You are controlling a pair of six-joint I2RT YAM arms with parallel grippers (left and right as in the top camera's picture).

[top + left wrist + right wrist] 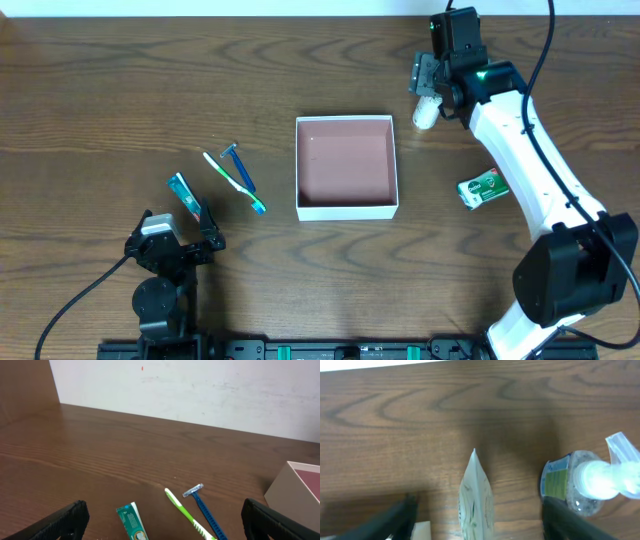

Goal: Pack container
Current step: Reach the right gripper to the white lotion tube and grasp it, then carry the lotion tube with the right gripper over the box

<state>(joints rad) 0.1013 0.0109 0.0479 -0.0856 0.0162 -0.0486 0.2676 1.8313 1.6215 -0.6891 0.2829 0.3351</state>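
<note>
White-walled container (346, 210), square, open top facing up, sides parallel to table (100, 100) edges

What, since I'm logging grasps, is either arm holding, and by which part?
Nothing. The right gripper straddles a white sachet, fingers not touching it; the left gripper is open, empty.

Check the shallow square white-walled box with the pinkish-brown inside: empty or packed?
Empty. Overhead, the shallow square white-walled box shows only bare pinkish-brown floor; the green toothbrush and blue razor lie outside it.
</note>
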